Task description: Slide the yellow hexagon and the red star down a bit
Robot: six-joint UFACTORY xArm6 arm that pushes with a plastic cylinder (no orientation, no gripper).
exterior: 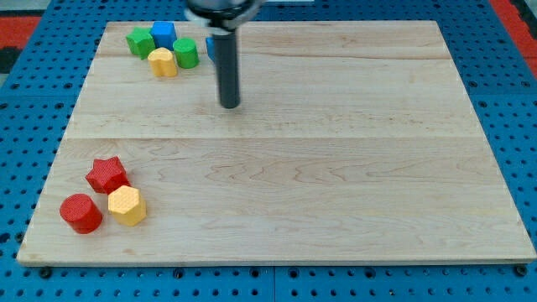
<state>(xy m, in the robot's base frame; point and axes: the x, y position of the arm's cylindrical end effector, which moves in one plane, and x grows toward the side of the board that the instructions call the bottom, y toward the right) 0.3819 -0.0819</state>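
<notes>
1. The yellow hexagon [127, 205] is sitting near the view's bottom left corner of the counter [336, 184], a six-sided block with a flat pale yellow top and darker amber sides.
2. Just to its left, the red cylinder [80, 213] is standing upright, close to the hexagon or touching it; the view is not settling which.
3. The red star [107, 174] is lying right above the hexagon, toward the view's top, its points rounded and its top flat; the two look to be touching.
4. The counter is showing as a pale wooden board of long planks with fine grain, resting on a blue perforated surface [25, 101].
5. My tip [229, 105] is resting in the upper middle of the board, well apart from the hexagon and star. The rod is dark, smooth and straight; it is carrying no jaws and is touching no block.
6. Farthest off, at the view's top left, a cluster is gathering: a yellow block [163, 62], a green cylinder [185, 53], a green block [140, 41] and a blue cube [164, 34], with another blue block [210, 46] peeking from behind the rod.
</notes>
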